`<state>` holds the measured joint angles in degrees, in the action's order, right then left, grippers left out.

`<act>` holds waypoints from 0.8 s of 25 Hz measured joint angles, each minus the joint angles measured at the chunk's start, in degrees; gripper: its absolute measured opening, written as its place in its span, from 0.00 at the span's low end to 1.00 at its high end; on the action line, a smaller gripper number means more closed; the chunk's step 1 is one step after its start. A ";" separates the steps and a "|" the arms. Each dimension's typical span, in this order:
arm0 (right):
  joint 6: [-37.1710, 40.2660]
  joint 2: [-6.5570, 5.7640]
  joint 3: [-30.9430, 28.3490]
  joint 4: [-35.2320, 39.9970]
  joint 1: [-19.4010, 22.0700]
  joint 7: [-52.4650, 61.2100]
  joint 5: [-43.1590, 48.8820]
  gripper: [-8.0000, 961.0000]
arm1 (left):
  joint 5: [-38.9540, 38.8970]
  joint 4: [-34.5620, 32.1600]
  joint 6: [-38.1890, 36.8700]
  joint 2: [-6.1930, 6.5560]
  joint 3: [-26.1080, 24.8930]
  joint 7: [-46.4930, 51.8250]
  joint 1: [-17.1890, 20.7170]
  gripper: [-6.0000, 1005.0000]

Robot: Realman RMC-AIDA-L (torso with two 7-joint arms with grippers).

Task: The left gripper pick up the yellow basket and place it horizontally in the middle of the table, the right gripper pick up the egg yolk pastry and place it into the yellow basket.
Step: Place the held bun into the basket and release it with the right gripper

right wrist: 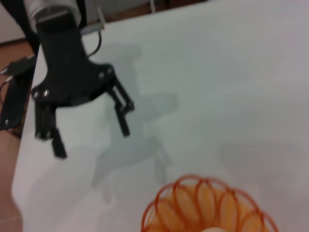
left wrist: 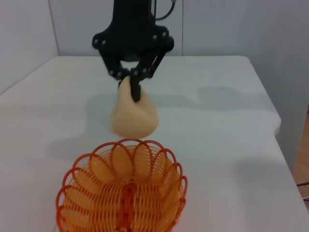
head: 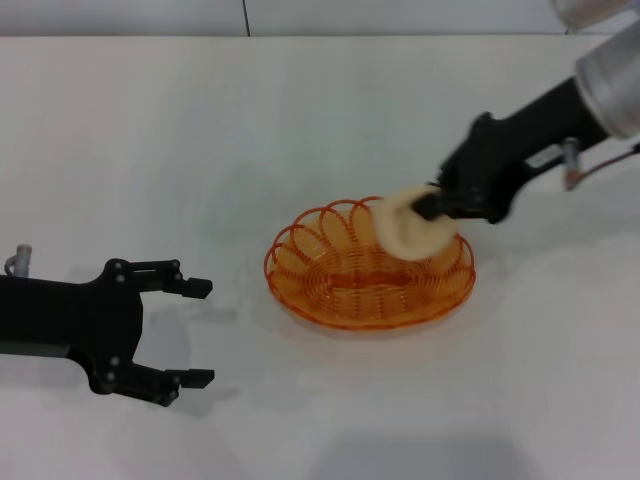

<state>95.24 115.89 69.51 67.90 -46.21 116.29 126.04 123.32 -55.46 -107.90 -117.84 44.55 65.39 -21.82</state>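
The yellow basket (head: 368,268) lies flat in the middle of the white table (head: 300,120); it also shows in the left wrist view (left wrist: 123,191) and the right wrist view (right wrist: 207,208). My right gripper (head: 428,207) is shut on the egg yolk pastry (head: 408,228) and holds it above the basket's far right rim. The left wrist view shows the pastry (left wrist: 134,113) hanging from that gripper (left wrist: 135,92), just beyond the basket. My left gripper (head: 198,333) is open and empty, left of the basket, apart from it; it shows in the right wrist view (right wrist: 91,130).
The table's far edge (head: 300,38) runs along the back. The table's left edge and a strip of floor (right wrist: 9,193) show in the right wrist view. Bare tabletop surrounds the basket.
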 joint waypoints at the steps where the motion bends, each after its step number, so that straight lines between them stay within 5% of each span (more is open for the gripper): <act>1: -1.81 0.01 1.32 -0.06 0.32 0.02 -1.23 0.05 | 0.00 0.00 0.00 0.01 -0.02 0.00 0.01 0.88; 10: -14.45 -0.03 13.45 -0.82 2.48 -0.69 -8.48 0.08 | 0.25 0.00 0.26 0.25 -0.16 -0.28 0.03 0.88; 20: -16.21 -0.18 14.45 -4.10 3.23 -0.80 -8.58 0.17 | 0.35 0.00 0.40 0.38 -0.17 -0.43 0.03 0.88</act>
<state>79.04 115.71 83.96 63.81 -42.98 115.49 117.46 123.67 -55.46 -107.50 -117.46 44.38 64.96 -21.80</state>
